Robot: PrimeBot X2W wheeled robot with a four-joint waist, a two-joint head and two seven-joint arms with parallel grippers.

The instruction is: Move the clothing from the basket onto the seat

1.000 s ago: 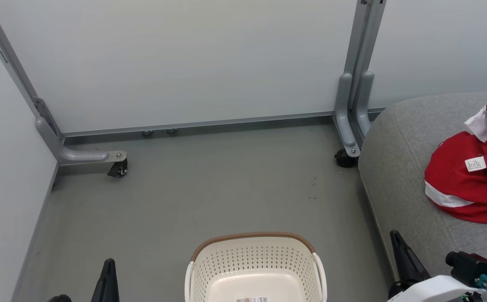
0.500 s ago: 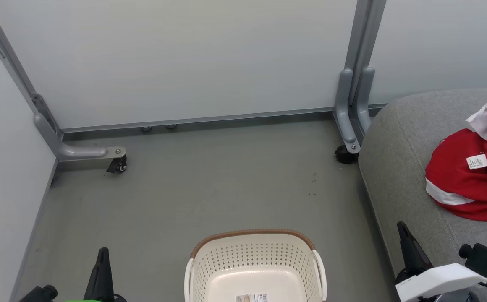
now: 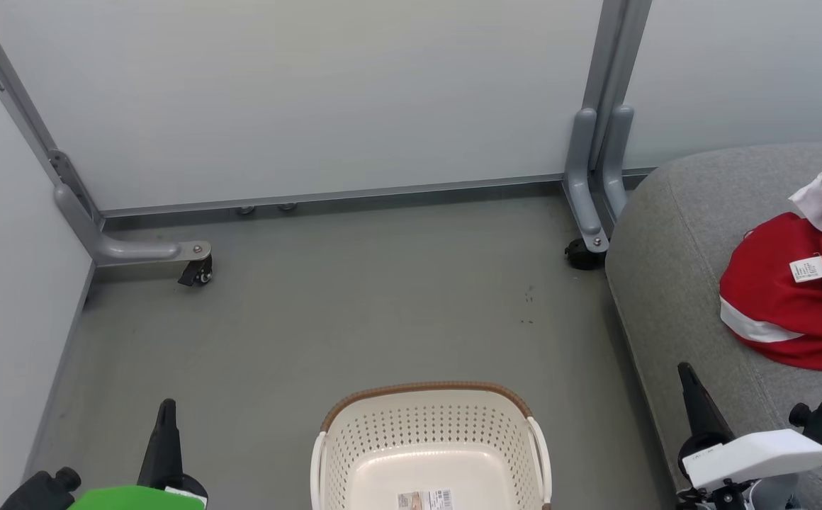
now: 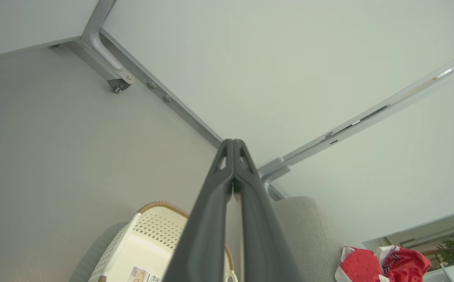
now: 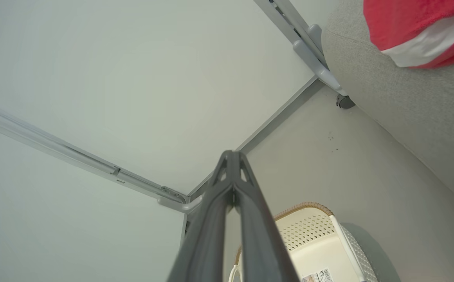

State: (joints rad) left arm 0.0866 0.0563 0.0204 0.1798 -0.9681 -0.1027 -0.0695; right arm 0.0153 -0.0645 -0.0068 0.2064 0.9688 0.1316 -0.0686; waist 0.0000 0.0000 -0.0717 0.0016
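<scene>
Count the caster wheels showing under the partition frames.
2. The left caster sits under the bent frame foot at the head view's left; the right caster sits beside the seat's corner. More may be hidden.

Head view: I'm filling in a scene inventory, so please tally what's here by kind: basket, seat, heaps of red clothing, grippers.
basket: 1
seat: 1
red clothing heap: 1
grippers: 2 (left gripper, right gripper)
Total: 5
</scene>
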